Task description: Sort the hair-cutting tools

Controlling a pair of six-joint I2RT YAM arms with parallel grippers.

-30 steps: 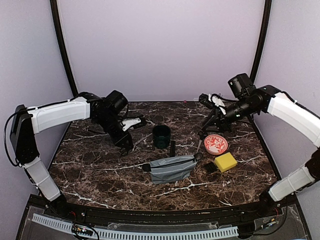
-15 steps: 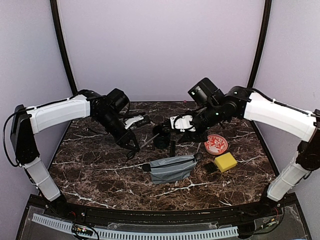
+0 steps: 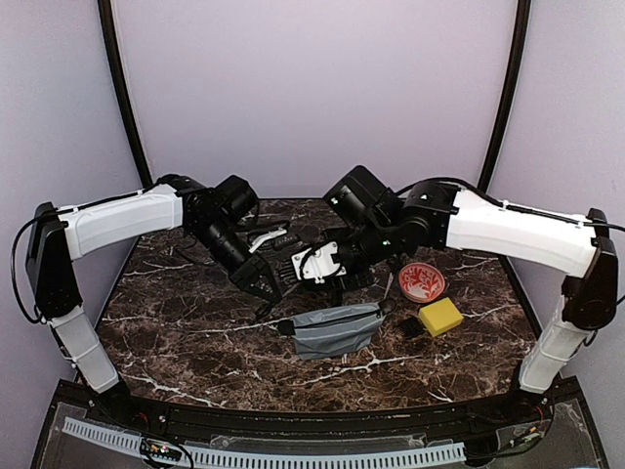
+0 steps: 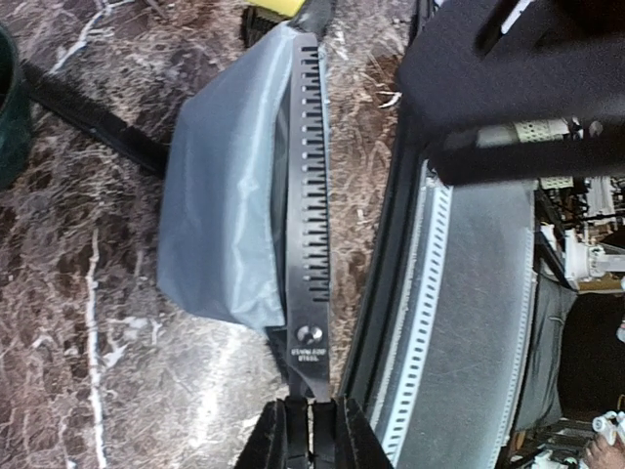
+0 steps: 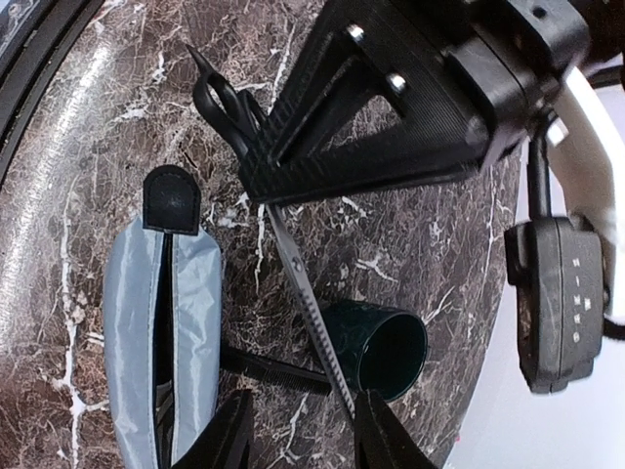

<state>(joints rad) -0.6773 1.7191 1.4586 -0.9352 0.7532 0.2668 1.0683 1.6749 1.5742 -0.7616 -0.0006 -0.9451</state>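
Observation:
My left gripper (image 4: 312,430) is shut on the shank of a pair of dark thinning scissors (image 4: 305,195), whose toothed blade sticks out over the grey pouch (image 4: 225,195). In the right wrist view the scissors (image 5: 311,308) run from the left gripper (image 5: 391,107) to between the open fingers of my right gripper (image 5: 305,435), the tip close to one finger (image 5: 379,430). The black comb (image 5: 273,371) lies between the pouch (image 5: 186,322) and the dark green cup (image 5: 386,352). A second pair of scissors (image 3: 388,295) lies beside the plate. The clipper cannot be made out.
The red-and-white plate (image 3: 422,281) and a yellow sponge (image 3: 440,316) sit at the right. The pouch (image 3: 337,328) lies open in the middle. Both grippers (image 3: 262,283) (image 3: 305,266) are close together over the table's centre. The table's front edge (image 4: 391,293) is near the pouch.
My right arm has swung left from above the plate to the centre, meeting the left gripper. My left gripper has moved right and forward with the scissors.

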